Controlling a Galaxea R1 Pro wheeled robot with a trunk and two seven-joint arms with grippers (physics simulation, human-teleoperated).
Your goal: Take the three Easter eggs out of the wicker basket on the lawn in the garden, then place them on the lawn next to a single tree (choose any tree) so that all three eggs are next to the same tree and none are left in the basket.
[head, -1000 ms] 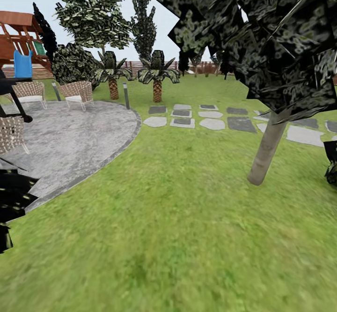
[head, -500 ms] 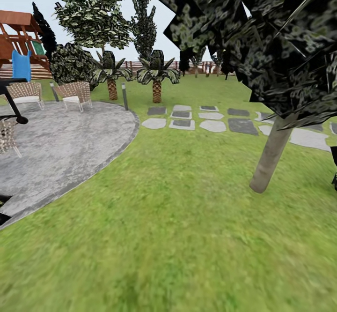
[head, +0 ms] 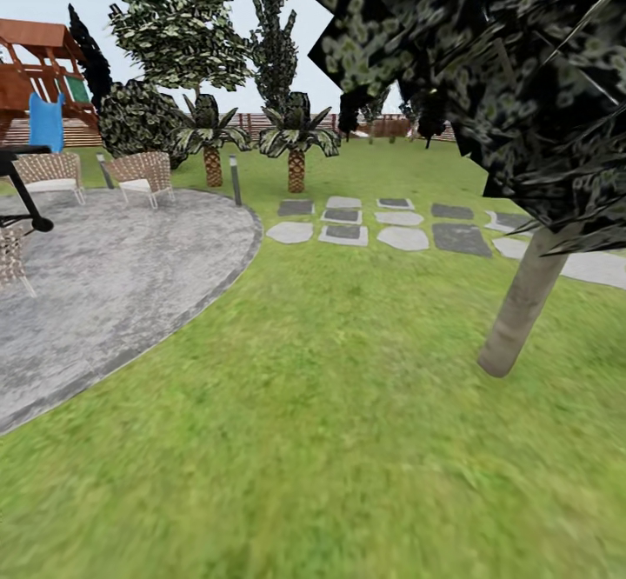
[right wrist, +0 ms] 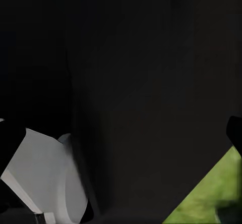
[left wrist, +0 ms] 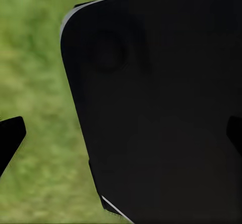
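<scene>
Green, mottled lawn (head: 330,440) spreads from the bottom of the head view outward, and no egg or wicker basket lies on any of it. Just past the near grass, toward the robot's right, stands the tree (head: 524,301): a smooth pale grey trunk leaning slightly, its dark speckled leaf clusters hanging over the upper right of the view. That puts the trunk's foot nearer the right arm than the left, a judgement from the head view alone, since neither arm shows there. On the other side a grey paved patio (head: 104,283) curves in, with wicker chairs (head: 143,175) at its far edge and a row of stepping stones (head: 382,227) crossing the grass behind the tree. Farther off come two small palms (head: 296,140), taller trees, a wooden playset (head: 39,83) and the slatted fence (head: 391,127).

Both wrist views are mostly blocked by a dark robot panel, with slivers of grass beside it. Black finger tips (left wrist: 10,138) poke in at the edges, but I cannot tell whether either gripper is open, closed or carrying anything.
</scene>
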